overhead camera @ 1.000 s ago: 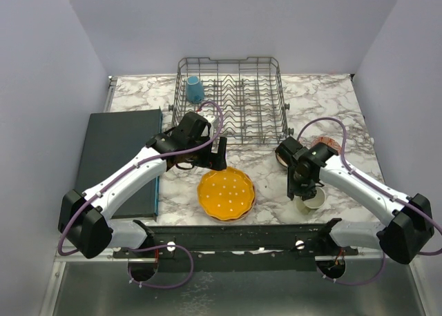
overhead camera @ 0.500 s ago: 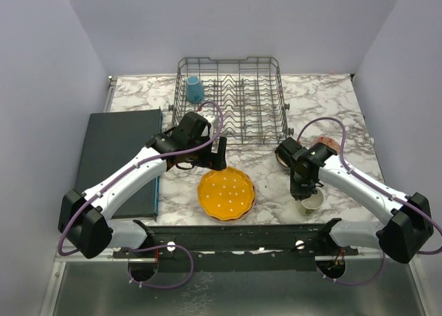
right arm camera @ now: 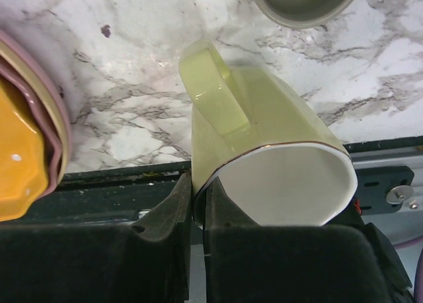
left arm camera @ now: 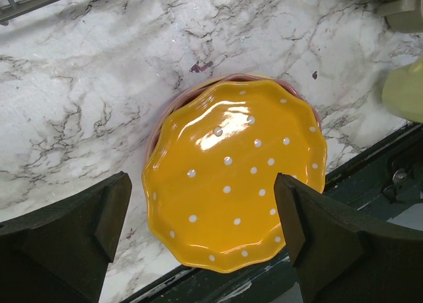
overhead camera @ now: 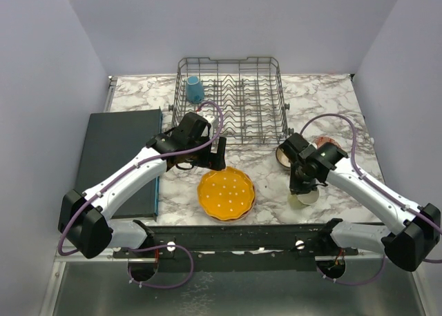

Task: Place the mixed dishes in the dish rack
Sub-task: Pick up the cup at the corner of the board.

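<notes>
The orange scalloped, white-dotted plate point(overhead camera: 226, 193) lies on a pink plate near the table's front edge. It fills the left wrist view point(left arm camera: 234, 177). My left gripper point(overhead camera: 204, 156) hovers above its far left side, open and empty point(left arm camera: 201, 204). My right gripper point(overhead camera: 304, 183) is shut on the rim of the yellow mug point(right arm camera: 264, 137), which hangs tilted with its handle up, just above the marble point(overhead camera: 304, 197). An olive mug point(right arm camera: 304, 2) stands just beyond it. A blue mug point(overhead camera: 195, 90) sits in the far-left corner of the grey wire dish rack point(overhead camera: 262, 123).
A dark flat mat point(overhead camera: 117, 150) lies left of the rack. A dark brown bowl point(overhead camera: 330, 145) sits at the right, partly behind my right arm. The black front rail point(overhead camera: 242, 233) runs along the near edge. Grey walls close in both sides.
My right gripper has lifted and tipped the yellow mug, shifting slightly left. The left arm and the orange plate have not moved.
</notes>
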Available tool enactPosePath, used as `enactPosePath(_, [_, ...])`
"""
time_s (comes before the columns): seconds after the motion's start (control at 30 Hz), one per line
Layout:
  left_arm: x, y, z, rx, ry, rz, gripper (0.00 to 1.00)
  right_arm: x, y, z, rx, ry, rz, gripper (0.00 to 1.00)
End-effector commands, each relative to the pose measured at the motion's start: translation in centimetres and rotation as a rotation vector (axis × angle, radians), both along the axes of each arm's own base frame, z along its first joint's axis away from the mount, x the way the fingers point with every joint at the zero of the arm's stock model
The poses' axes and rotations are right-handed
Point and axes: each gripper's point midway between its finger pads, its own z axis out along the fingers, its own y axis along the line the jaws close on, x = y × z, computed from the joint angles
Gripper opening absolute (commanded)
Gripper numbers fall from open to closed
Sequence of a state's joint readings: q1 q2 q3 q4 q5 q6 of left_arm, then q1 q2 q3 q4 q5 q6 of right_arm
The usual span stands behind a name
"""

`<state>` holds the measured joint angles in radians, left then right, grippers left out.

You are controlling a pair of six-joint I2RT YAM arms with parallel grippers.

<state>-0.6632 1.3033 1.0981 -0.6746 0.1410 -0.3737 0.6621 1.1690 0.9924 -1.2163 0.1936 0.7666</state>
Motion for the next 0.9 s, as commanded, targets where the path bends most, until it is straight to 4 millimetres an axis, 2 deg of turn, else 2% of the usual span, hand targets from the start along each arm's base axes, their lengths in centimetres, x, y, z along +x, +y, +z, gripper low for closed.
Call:
enactPosePath(0.0, [0.2,0.3,0.4,0.006,-0.04,0.0,0.98,1.1,1.1,2.0,0.067,-0.079,0.022,0.01])
enactPosePath(0.33, [0.0,0.1,0.8,-0.011,-0.043,-0.01,0.98,2.3,4.0,4.6,0.244,-0.193,0.09,0.01])
enactPosePath(0.53, [-0.1,0.0,1.4,-0.032,-0.06,-0.012,0.98,3.3,5.6,7.1,0.336,-0.27,0.132,0.0])
enactPosePath(0.87, [-0.6,-1.0,4.2,-0.147,-0.12,-0.042,0.99,4.8,9.1,12.7,0.531,-0.436,0.275,0.01])
